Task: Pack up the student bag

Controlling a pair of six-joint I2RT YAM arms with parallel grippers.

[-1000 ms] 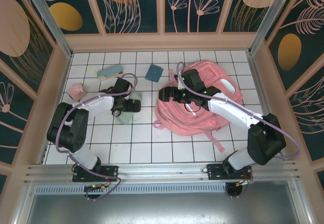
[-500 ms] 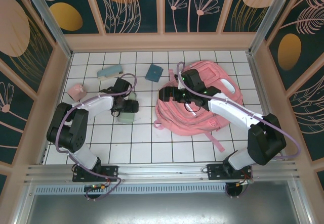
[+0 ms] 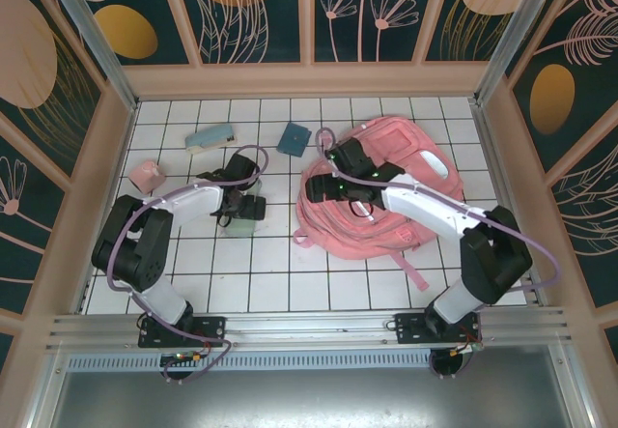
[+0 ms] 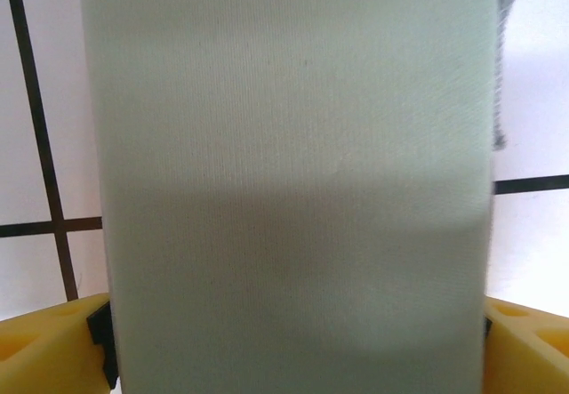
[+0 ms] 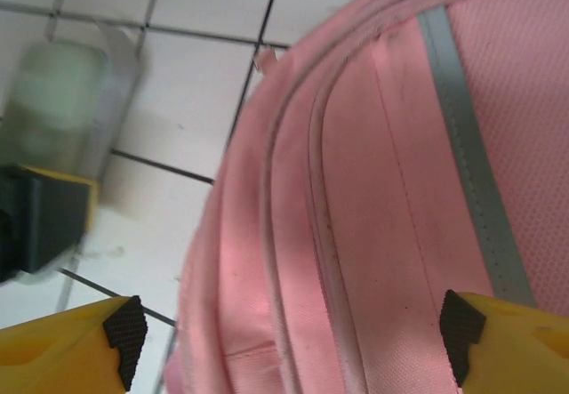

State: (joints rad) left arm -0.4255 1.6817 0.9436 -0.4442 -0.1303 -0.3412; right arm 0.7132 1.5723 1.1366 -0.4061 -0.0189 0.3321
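The large pink fabric student bag (image 3: 343, 235) (image 5: 382, 189) with white patches lies flat on the right half of the white tiled bench (image 3: 270, 273). The right hand (image 3: 317, 188) (image 5: 293, 332) hangs over the bag's left edge, released, its fingers spread wide above the seams beside the pale stripe. To the bag's left and apart from it, the left hand (image 3: 239, 201) (image 4: 293, 332) straddles a pale green fabric-covered block (image 3: 251, 212) (image 4: 293, 145), with pads against both sides. Whether it is clenched cannot be told.

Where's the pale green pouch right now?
In the top view the pouch is left of centre, between the fingers of the left gripper, just left of the bag.
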